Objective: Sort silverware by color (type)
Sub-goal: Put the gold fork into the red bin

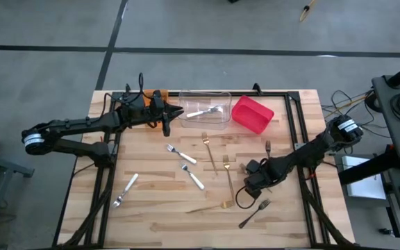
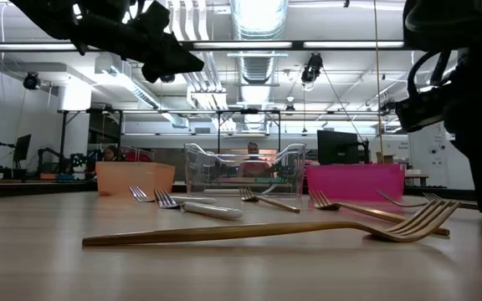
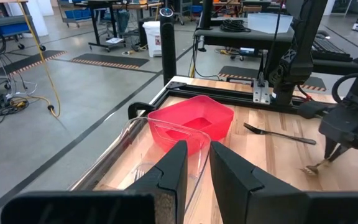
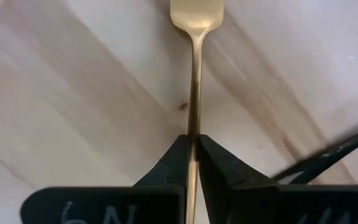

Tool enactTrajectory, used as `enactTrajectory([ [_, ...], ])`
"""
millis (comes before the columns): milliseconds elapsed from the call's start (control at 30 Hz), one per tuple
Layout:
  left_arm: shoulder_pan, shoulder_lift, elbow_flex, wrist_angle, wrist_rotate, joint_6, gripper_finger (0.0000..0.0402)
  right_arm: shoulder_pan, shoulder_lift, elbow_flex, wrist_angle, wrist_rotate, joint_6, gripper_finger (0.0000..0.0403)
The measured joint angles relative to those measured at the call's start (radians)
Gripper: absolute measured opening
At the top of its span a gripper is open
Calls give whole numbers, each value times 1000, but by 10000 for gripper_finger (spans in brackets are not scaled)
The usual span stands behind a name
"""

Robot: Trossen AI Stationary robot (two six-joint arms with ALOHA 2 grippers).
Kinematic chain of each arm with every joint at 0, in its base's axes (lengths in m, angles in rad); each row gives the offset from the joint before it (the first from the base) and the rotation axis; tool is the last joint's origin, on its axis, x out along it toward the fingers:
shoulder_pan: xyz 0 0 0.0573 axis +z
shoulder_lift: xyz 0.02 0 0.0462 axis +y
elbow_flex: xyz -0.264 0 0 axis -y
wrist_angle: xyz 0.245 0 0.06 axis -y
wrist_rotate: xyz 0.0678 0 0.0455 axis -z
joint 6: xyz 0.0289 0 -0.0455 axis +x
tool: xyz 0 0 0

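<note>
Wooden table (image 1: 151, 215); gold fork (image 4: 195, 74) handle claw-hidden.

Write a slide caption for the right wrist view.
Right tool shut on a gold fork's handle above the wooden table, a black fork lying beside it.

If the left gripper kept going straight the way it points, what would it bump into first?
Probably the clear bin, whose rim sits just past the left gripper. The red bin comes right after. Depth is hard to judge here.
</note>
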Motion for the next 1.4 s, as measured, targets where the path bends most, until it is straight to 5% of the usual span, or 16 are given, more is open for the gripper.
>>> enactTrajectory([
  [867, 0, 0, 0, 1, 0, 0, 52, -177, -2, 268, -288, 55, -259, 13],
  [1400, 0, 0, 0, 1, 0, 0, 52, -472, -3, 467, -431, 64, -604, 13],
])
